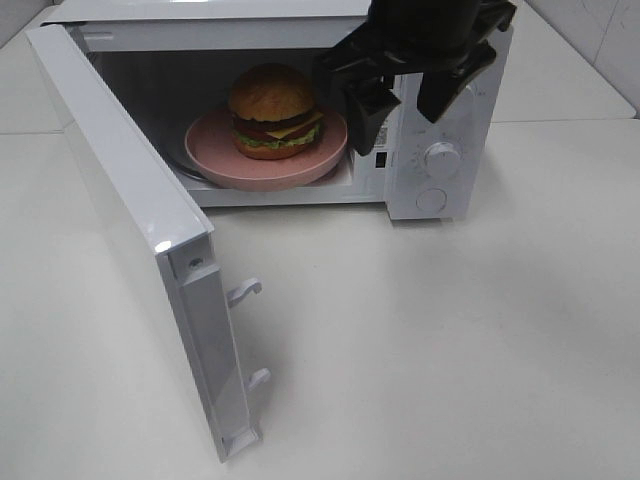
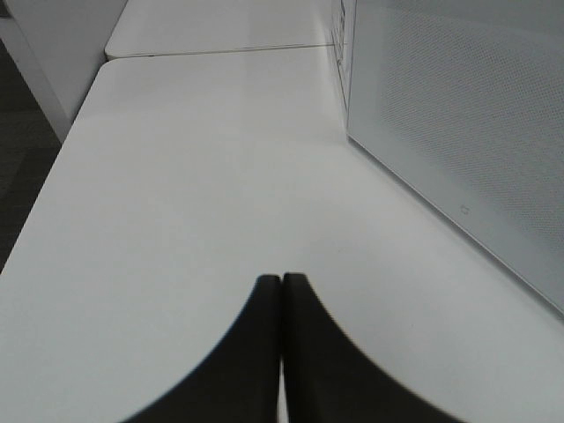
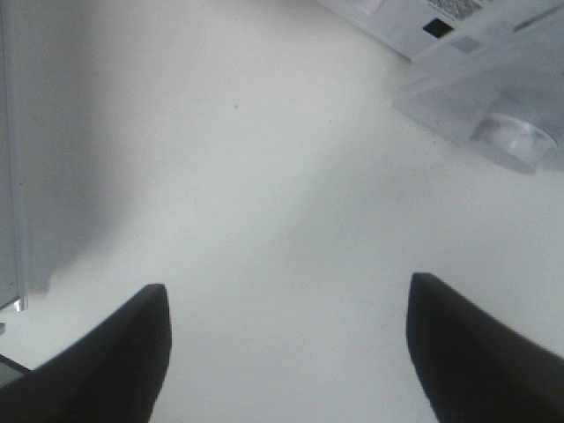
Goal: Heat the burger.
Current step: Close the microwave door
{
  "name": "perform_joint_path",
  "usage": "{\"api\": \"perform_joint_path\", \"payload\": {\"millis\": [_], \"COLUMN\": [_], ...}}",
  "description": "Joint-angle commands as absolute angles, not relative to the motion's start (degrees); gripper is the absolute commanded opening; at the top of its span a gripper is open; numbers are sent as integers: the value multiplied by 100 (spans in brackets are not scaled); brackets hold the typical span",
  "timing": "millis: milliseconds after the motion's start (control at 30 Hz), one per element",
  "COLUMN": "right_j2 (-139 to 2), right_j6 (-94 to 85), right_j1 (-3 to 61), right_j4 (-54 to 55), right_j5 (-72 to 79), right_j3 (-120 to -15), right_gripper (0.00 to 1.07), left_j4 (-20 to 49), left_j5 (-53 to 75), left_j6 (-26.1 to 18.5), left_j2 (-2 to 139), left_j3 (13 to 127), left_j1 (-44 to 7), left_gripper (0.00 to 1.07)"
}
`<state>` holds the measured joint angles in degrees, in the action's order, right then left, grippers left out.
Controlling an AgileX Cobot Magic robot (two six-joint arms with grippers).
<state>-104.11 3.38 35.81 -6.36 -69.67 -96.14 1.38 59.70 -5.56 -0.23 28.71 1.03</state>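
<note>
No text or number is reading clearly anywhere. A small dark sticker [image 1: 381, 158] is sitting on the microwave's [image 1: 450, 190] front frame, just beside its control panel, with print too small to make out. Any markings around the microwave's upper knob [image 1: 441, 157] are showing too faint to read. In the right wrist view, a printed label [image 3: 458, 7] on the microwave's front is blurring into unreadable lines. In the left wrist view, a tiny mark [image 2: 461, 210] on the microwave's dotted white panel is staying illegible.

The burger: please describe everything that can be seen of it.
The burger has a round golden-brown bun, a dark patty, a yellow cheese slice and green lettuce. It stands upright and whole, in the middle of a pink plate inside the open microwave. Only the plate touches it.
</note>
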Motion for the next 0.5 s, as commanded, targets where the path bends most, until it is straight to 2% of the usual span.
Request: {"api": "perform_joint_path", "payload": {"millis": [33,500], "right_j2": [-10199,-8984], "right_j6": [481,773], "right_j1": [3392,1467], "right_j4": [-728,-699], "right_j5": [-7122,-7116], "right_j3": [-9333,-7987], "right_gripper": [68,67], "left_j4": [155,155], "left_j5": [5953,5953], "left_j6": [-550,-550], "left_j2": [-149,-149], "left_j3": [2865,2865], "left_j1": [120,120], "left_gripper": [0,0]}}
